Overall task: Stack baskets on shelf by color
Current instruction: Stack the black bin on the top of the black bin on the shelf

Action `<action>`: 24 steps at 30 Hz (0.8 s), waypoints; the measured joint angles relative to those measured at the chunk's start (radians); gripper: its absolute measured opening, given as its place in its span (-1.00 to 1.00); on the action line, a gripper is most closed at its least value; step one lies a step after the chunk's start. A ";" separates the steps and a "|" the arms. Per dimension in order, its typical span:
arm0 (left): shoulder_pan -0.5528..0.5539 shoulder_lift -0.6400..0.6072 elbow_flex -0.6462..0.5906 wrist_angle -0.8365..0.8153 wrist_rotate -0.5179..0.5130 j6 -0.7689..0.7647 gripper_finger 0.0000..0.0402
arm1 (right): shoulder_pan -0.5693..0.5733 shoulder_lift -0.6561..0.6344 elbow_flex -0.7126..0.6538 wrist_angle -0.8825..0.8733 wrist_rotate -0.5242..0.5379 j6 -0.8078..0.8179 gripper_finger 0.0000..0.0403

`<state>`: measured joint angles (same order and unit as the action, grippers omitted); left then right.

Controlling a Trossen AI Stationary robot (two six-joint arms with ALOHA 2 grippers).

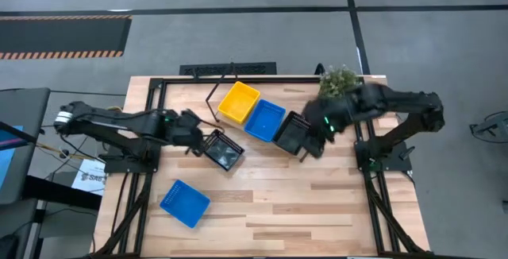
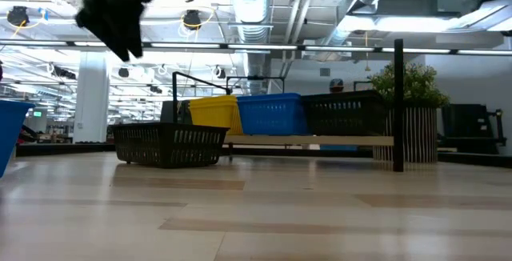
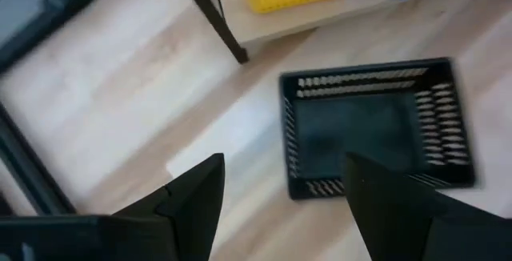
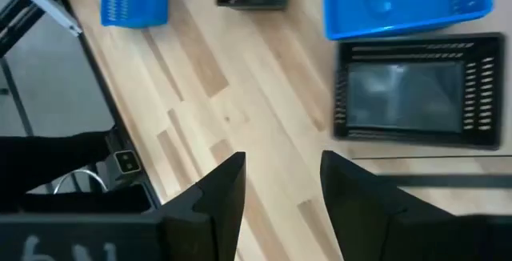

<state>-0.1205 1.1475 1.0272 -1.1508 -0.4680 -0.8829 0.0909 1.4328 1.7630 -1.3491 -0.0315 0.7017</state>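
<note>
Three baskets stand in a row on the shelf: a yellow one, a blue one and a black one. A second black basket rests by its bottom on the tabletop in front of the shelf. A second blue basket lies near the table's front left. My left gripper hangs open above the tabletop, just left of the loose black basket. My right gripper hovers open, with nothing between its fingers, beside the shelf's black basket.
A potted green plant stands at the table's far right, behind my right arm. A black metal frame runs along the table's edges. Bare wood spreads across the near right part of the table.
</note>
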 joint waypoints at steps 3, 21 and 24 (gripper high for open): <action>0.061 0.068 -0.033 0.103 0.018 0.081 0.18 | 0.139 -0.004 0.000 0.008 0.103 0.098 -0.09; 0.234 0.098 -0.408 0.710 0.638 -0.013 0.18 | 0.540 0.157 -0.001 0.041 0.398 0.437 -0.10; 0.190 0.098 -0.445 0.875 0.731 -0.129 0.18 | 0.549 0.182 -0.001 0.077 0.399 0.451 -0.10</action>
<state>0.0695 1.2457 0.5817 -0.2757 0.2625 -1.0115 0.6395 1.6146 1.7622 -1.2717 0.3671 1.1522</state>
